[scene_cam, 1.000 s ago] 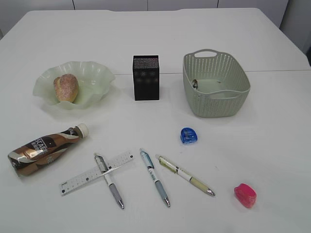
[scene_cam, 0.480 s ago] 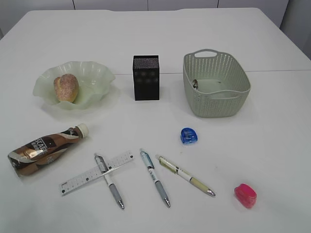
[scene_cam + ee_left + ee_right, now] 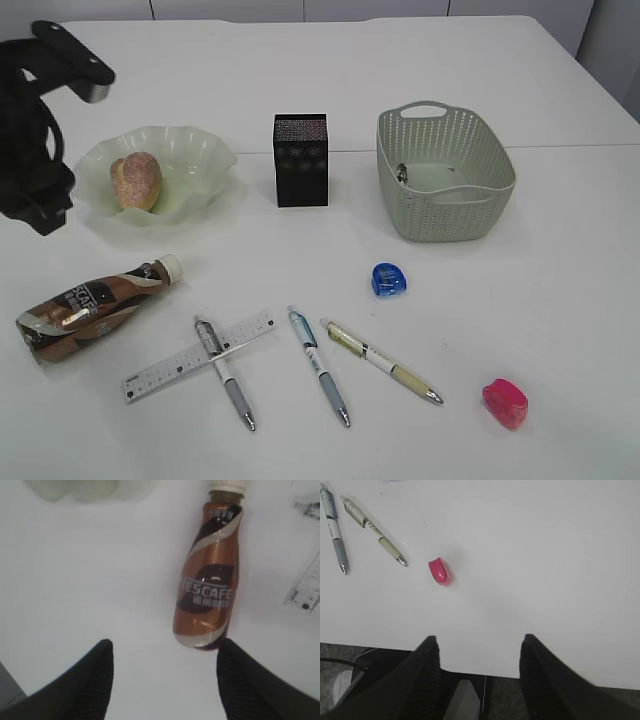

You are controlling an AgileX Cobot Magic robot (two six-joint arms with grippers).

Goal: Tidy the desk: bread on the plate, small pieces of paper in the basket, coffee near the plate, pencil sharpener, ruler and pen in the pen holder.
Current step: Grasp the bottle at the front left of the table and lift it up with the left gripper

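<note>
From outside we see the coffee [image 3: 92,306] lying on its side on the white desk [image 3: 560,270], below the plate [image 3: 190,160] holding the bread [image 3: 137,180]. Our left wrist shows the left gripper [image 3: 162,680] wide, empty, above the bottle. Our right gripper [image 3: 479,667] gapes empty near a pink sharpener [image 3: 438,571].

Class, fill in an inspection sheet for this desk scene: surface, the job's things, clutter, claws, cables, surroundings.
Surface: white desk, bare parts clean.
Job's things: bread in plate; coffee lying flat; ruler crossed by a pen; two more pens; blue sharpener, pink sharpener; pen holder; basket.
Clutter: nothing seen.
Claws: left claw open above coffee; right claw open, empty.
Cables: black one past the desk edge.
Surroundings: grey floor, dark objects on it.
</note>
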